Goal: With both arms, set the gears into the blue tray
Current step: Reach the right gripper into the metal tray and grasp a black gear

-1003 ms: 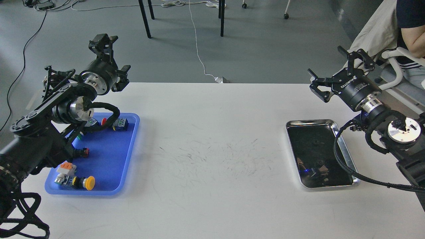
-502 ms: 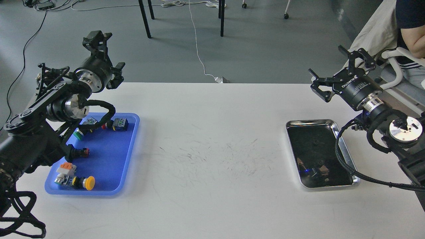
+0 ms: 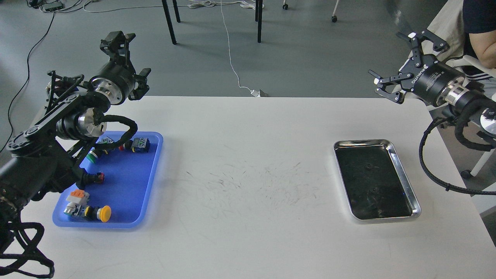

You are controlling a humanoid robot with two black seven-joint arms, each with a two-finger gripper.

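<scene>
The blue tray (image 3: 128, 186) lies at the table's left and holds several coloured push-button switches. The shiny silver tray (image 3: 393, 149) at the right is empty. My left gripper (image 3: 131, 60) hangs open and empty above the table's far left edge, behind the blue tray. My right gripper (image 3: 401, 64) is open and empty, raised beyond the table's far right corner, well clear of the silver tray.
A yellow-capped switch (image 3: 103, 213) and an orange-topped one (image 3: 77, 195) lie at the blue tray's near end. A seated person (image 3: 480, 31) is at the far right. Chair legs and cables are on the floor behind the table.
My right arm has lifted and swung right, off the silver tray's right side, uncovering it. My left gripper shifted slightly up. Both stay open.
</scene>
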